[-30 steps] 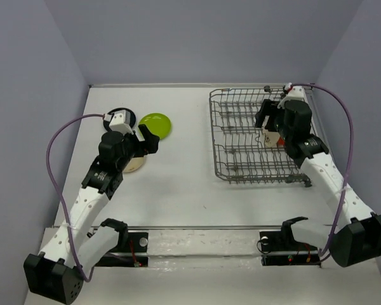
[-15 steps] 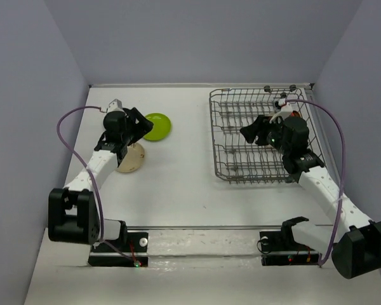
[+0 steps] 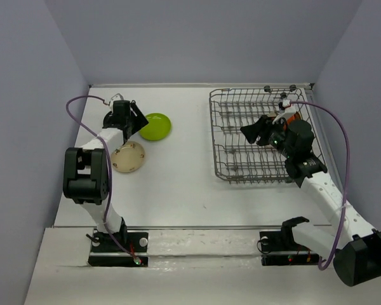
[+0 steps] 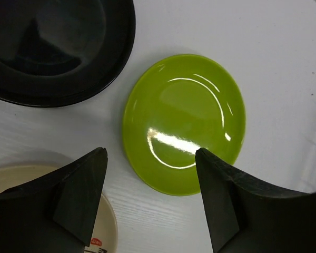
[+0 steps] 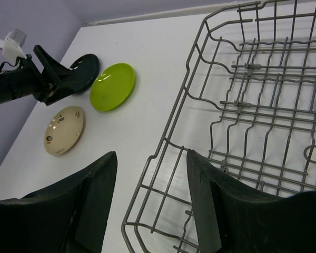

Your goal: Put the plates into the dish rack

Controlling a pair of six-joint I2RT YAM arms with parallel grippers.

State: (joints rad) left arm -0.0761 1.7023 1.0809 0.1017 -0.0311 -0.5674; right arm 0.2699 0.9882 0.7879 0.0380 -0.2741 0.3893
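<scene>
Now the left hand, spread and empty, hovers over the green plate lying flat on the bench; I would tip one finger under its rim before closing. The right hand hangs spread above the rack.

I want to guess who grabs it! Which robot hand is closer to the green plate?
Left. The left gripper hangs open right over the green plate; the right gripper is far across the table, above the dish rack.

Left arm and right arm: white link shells, black joint housings, black jaws. One purple cable per arm.
</scene>
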